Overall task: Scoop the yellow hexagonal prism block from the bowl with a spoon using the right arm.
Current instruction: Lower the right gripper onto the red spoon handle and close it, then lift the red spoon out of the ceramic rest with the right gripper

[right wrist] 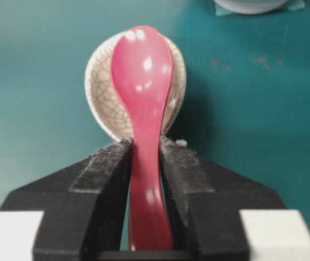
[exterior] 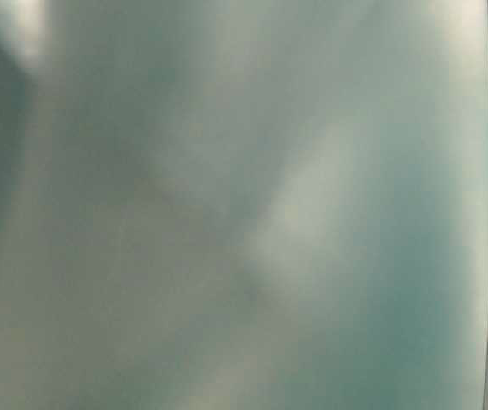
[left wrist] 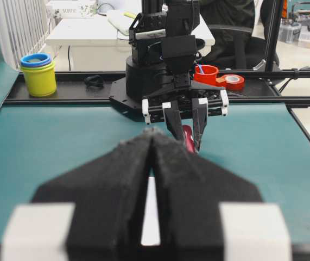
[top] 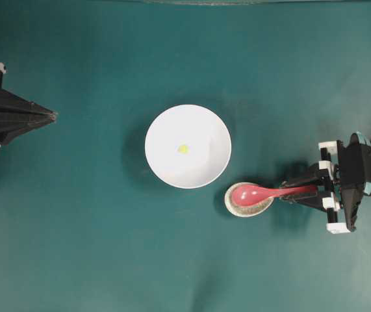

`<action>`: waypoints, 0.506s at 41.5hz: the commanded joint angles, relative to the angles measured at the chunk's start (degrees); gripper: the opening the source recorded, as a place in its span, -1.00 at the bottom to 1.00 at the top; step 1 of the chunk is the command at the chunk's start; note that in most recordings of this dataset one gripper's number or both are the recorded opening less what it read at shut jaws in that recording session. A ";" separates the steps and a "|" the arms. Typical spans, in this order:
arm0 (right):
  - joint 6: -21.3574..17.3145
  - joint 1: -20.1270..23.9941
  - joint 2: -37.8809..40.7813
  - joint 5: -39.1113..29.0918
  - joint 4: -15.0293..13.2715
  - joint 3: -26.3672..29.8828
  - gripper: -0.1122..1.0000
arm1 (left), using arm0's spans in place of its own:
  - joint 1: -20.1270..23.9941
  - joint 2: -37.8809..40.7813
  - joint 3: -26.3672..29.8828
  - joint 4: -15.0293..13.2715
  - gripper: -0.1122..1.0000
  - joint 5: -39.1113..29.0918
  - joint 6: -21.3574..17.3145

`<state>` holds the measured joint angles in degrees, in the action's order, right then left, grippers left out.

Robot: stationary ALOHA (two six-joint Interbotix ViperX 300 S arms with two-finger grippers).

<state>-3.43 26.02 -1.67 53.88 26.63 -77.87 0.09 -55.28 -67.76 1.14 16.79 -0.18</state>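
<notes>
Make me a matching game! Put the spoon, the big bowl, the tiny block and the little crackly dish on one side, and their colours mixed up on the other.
Things:
1. spoon
2. big bowl
3. tiny block
4. little crackly dish

Colours:
A. plain white
B. cream with fine crackle lines
C. glossy red-pink
D. bright yellow

Pairs: 1-C, 2-A, 3-D, 4-B
</notes>
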 commanded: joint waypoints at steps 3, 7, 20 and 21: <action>0.00 0.18 -0.97 -0.62 0.18 0.44 -0.17 | 0.09 0.26 1.23 0.18 -0.80 0.26 0.00; 0.00 0.09 -0.97 -0.70 0.09 0.44 -0.15 | 0.09 0.26 1.23 0.18 -0.80 0.26 0.00; 1.41 0.18 -0.88 -0.70 0.09 0.53 -0.15 | 0.09 0.26 1.14 0.18 -0.80 0.26 0.00; 1.58 0.09 -0.88 -0.79 0.09 0.53 -0.15 | 0.09 0.35 1.23 0.18 -0.80 0.26 0.00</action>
<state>-2.29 26.02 -1.67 52.91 26.63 -77.78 0.09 -55.28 -67.68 1.14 16.88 -0.18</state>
